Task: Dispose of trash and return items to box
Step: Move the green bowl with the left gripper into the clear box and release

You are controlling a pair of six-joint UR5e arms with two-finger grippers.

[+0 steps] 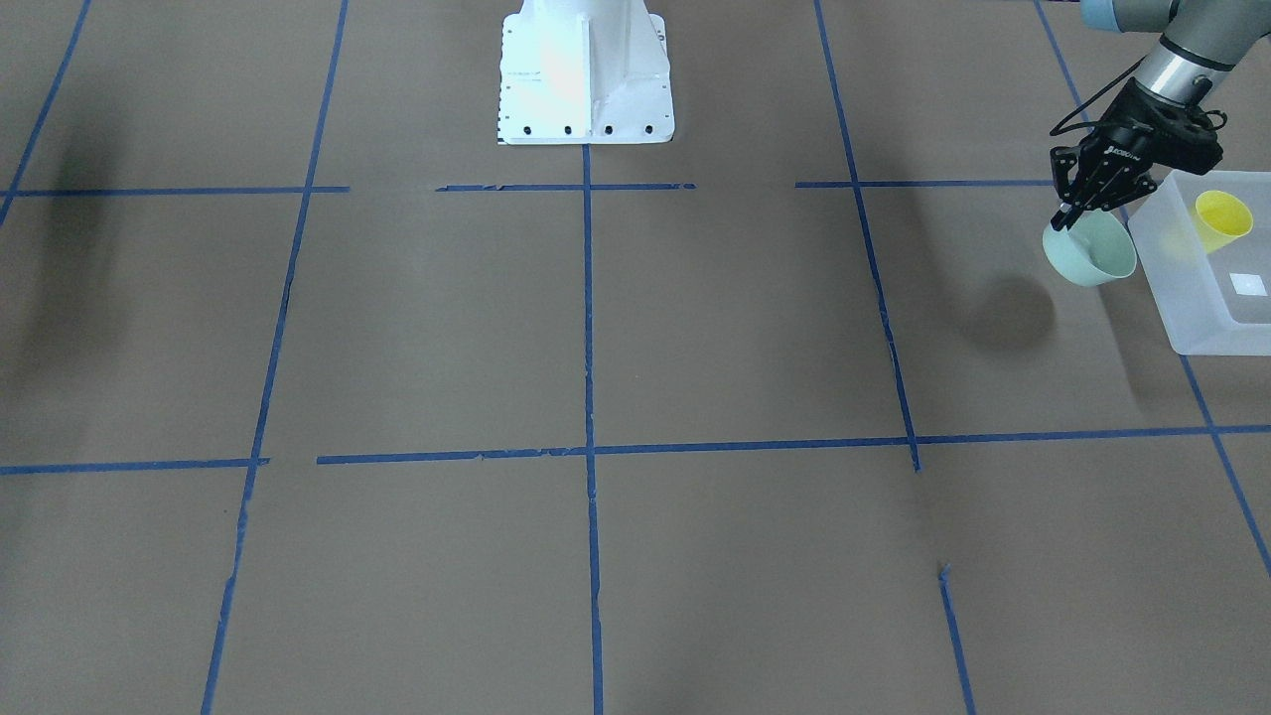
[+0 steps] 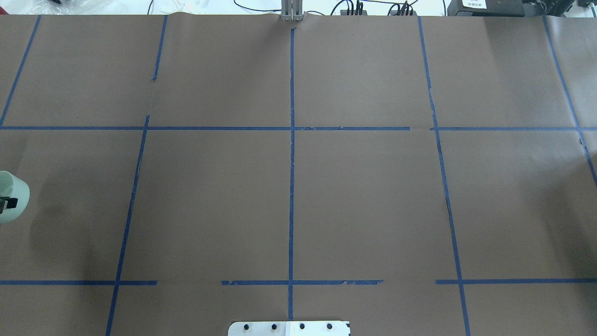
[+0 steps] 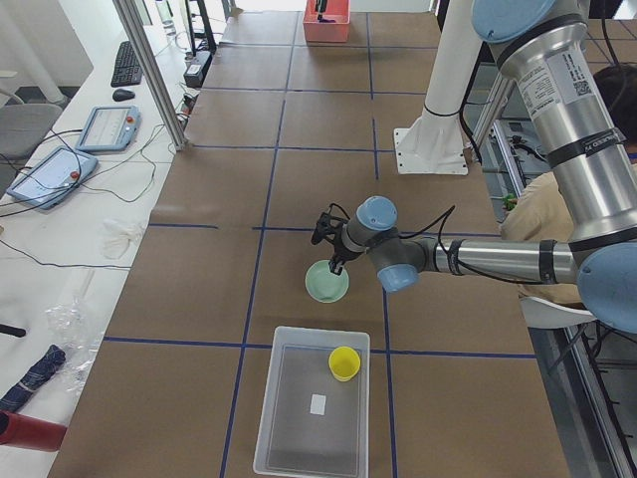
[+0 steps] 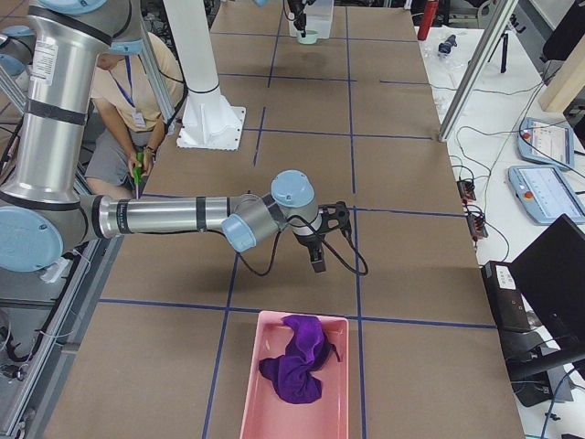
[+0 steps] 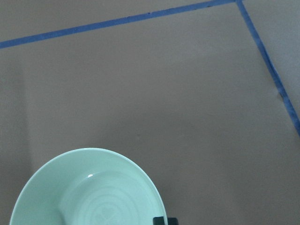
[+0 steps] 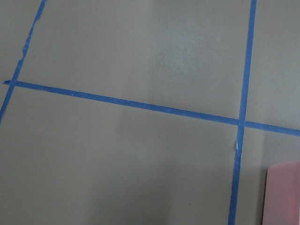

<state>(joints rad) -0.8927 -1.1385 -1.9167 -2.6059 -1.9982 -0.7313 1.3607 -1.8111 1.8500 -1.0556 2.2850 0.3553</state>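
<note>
My left gripper point(image 1: 1064, 220) is shut on the rim of the pale mint-green bowl point(image 1: 1090, 250) and holds it tilted above the table, just beside the box point(image 1: 1160, 248). The bowl casts a shadow on the paper below. The bowl also shows in the overhead view point(image 2: 13, 193), the left wrist view point(image 5: 89, 192) and the exterior left view point(image 3: 326, 283). The yellow cup point(image 1: 1221, 218) lies inside the translucent box point(image 3: 299, 438), near its corner. My right gripper point(image 4: 317, 261) hangs over bare table near a pink bin; it is open.
A pink bin point(image 4: 251, 389) with a purple cloth point(image 4: 297, 366) sits at the table's right end; its corner shows in the right wrist view point(image 6: 283, 192). The white robot pedestal point(image 1: 586, 74) stands at the table's back middle. Blue tape lines grid the brown paper.
</note>
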